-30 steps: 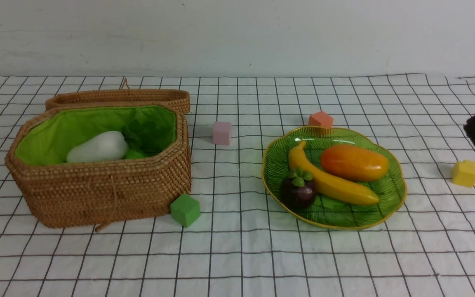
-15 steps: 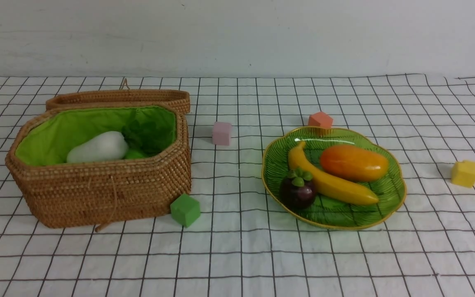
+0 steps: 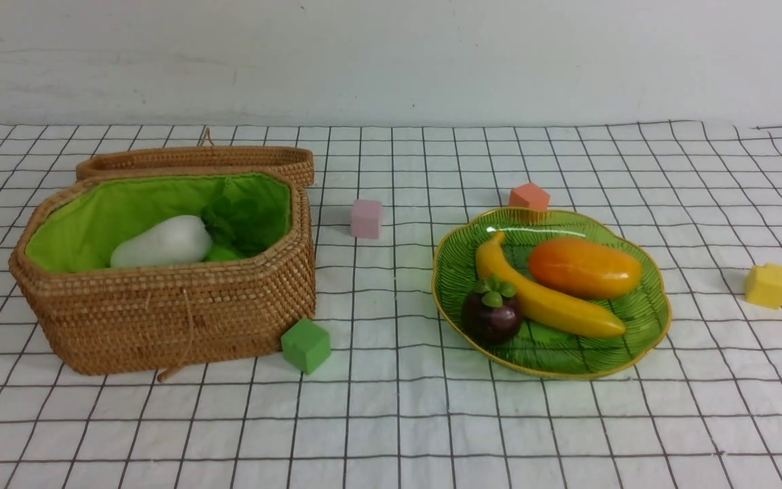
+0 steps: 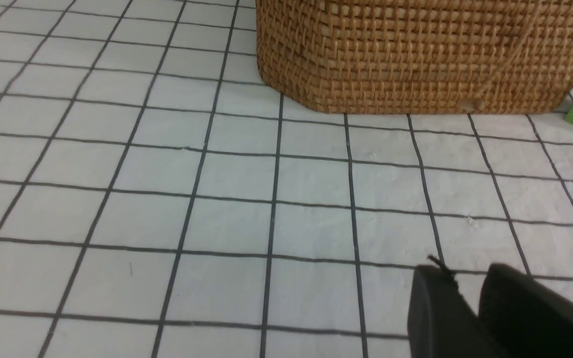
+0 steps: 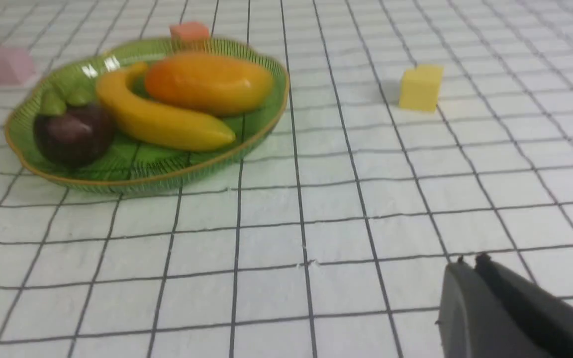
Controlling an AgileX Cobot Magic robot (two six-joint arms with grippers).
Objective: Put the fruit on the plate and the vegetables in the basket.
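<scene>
The wicker basket (image 3: 160,316) stands open at the left, and its side shows in the left wrist view (image 4: 416,54). Inside lie the white radish (image 3: 160,242), dark green leaves (image 3: 241,221) and a bit of the light-green cucumber (image 3: 222,254). The carrot is hidden. The green plate (image 3: 645,319) holds the banana (image 3: 554,302), the mango (image 3: 584,267) and the mangosteen (image 3: 491,316). It also shows in the right wrist view (image 5: 266,114). My left gripper (image 4: 465,278) is partly open and empty over the cloth before the basket. My right gripper (image 5: 470,261) is shut and empty, apart from the plate. Neither shows in the front view.
The basket's lid (image 3: 194,161) lies behind it. Foam cubes sit on the checked cloth: green (image 3: 305,345) at the basket's front corner, pink (image 3: 366,219) between basket and plate, orange (image 3: 529,196) behind the plate, yellow (image 3: 767,285) at the right.
The dark right arm that showed at the front view's right edge a second ago has drawn out of that view. The fruit, vegetables and cubes have not moved.
</scene>
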